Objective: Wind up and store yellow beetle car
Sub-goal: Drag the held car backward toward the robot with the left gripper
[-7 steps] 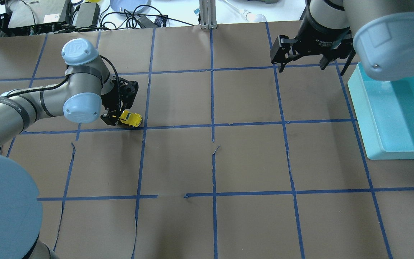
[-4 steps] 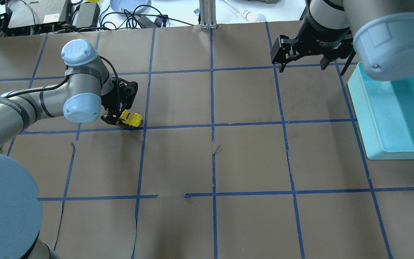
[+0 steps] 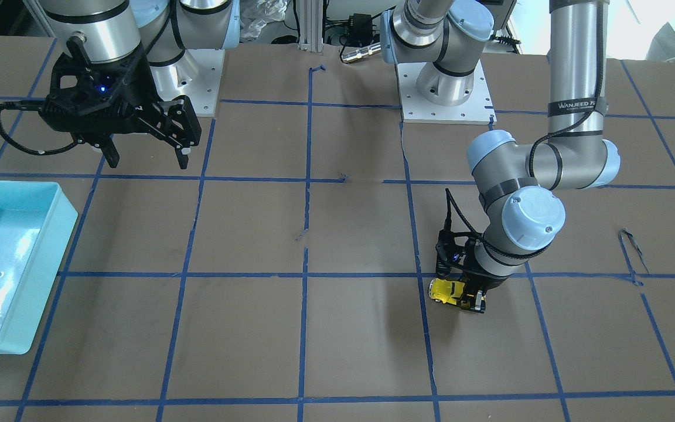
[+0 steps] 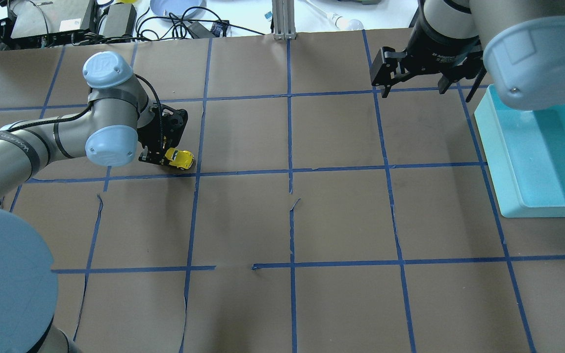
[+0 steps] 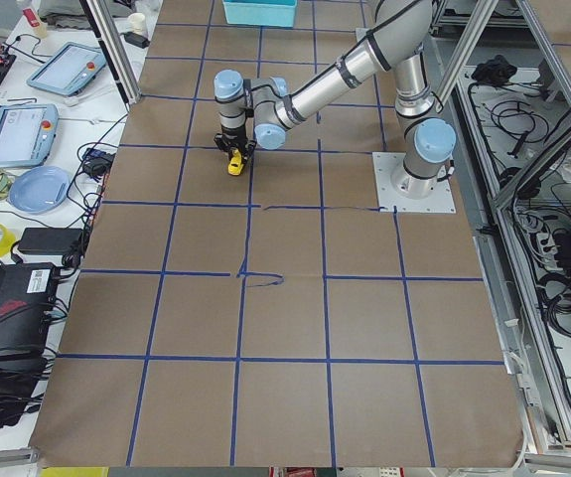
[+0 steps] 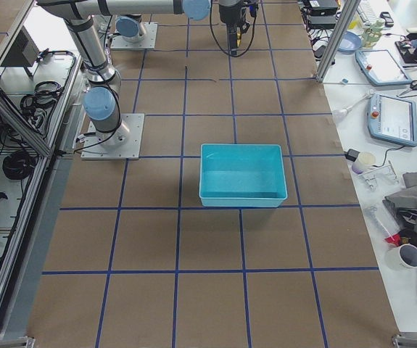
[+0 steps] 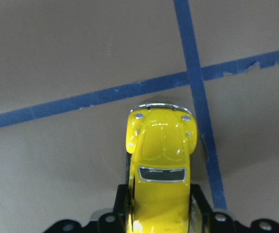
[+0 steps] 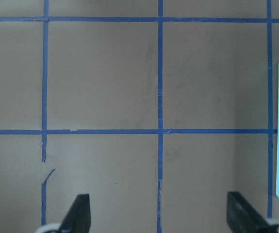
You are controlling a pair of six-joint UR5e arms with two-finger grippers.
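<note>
- Where the front-facing camera looks down, the left gripper (image 3: 470, 299) is clamped on the rear of a tiny glossy yellow beetle car (image 3: 445, 291), low over the brown paper-covered table (image 3: 361, 351) beside a blue tape line. The right gripper (image 3: 149, 159) hangs with fingers spread, holding nothing, near a shallow rectangular teal plastic bin (image 3: 33, 258).
- Overhead, the yellow beetle car (image 4: 180, 158) sits just above a tape crossing, well apart from the bin.
- From the left wrist, dark fingers (image 7: 123, 204) press both flanks of the car, bonnet pointing away.
- From the right wrist, both fingertips (image 8: 79, 211) stand wide apart over bare paper.
</note>
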